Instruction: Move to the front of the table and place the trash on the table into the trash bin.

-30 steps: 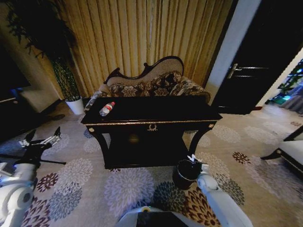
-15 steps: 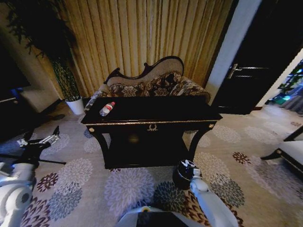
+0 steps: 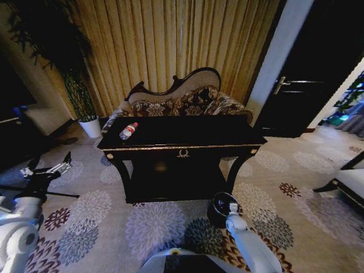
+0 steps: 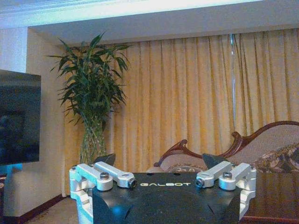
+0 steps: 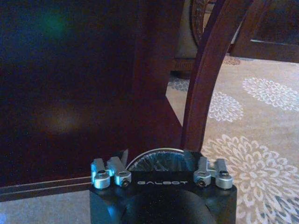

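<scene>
nearest the robot, the right claw [image 3: 228, 208] hangs low over the trash bin [image 3: 220, 209], which stands on the carpet by the surface's right front leg; its fingers are apart with nothing between them. the left claw [image 3: 50, 169] is held out to the far left, also apart and empty. farther off, the black surface [image 3: 187, 133] carries a clear bottle [image 3: 128, 131] on its left end, lying on its side, long axis slanting toward the far right. judged from here, the bottle lies up and left of the right claw, nearer the left arm.
</scene>
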### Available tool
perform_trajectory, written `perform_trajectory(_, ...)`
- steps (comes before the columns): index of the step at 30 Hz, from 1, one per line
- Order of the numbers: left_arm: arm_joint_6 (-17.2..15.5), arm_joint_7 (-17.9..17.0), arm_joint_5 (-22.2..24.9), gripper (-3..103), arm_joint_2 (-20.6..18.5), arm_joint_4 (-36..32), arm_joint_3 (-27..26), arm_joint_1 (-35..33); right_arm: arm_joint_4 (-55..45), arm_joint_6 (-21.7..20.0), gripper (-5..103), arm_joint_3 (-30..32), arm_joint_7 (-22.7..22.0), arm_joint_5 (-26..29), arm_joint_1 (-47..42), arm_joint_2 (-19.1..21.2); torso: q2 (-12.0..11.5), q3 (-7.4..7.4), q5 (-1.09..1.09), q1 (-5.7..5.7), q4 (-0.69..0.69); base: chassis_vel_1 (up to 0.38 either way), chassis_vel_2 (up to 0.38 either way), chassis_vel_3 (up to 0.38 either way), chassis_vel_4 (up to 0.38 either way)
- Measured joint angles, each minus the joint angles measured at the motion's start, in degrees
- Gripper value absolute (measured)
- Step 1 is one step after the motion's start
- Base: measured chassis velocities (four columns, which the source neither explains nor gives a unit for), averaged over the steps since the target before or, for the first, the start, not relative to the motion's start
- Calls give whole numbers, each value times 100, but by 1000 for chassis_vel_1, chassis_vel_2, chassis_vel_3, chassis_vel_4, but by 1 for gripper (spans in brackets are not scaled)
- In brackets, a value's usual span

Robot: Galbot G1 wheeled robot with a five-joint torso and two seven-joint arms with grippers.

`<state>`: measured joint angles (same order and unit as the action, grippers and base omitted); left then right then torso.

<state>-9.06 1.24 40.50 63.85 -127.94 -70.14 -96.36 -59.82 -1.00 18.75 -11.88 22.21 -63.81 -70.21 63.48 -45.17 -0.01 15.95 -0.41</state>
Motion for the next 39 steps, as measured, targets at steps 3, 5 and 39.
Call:
perform_trajectory(3, 1, 0, 8, 100, -1, -4, -11, -3, -29, 0, 77, 3, -2, 0, 2, 3, 0, 0, 0, 0, 0, 0, 0, 0, 0)
perform_trajectory(5, 5, 0, 11, 100, -2, -7, -24, -13, -51, 0, 88, 6, -5, 0, 2, 6, 0, 0, 0, 0, 0, 0, 0, 0, 0)
perform_trajectory(39, 53, 2, 119, 100, -18, -14, -124, -73, -499, -177, 100, 46, -16, -14, -143, 102, 0, 0, 0, 0, 0, 0, 0, 0, 0)
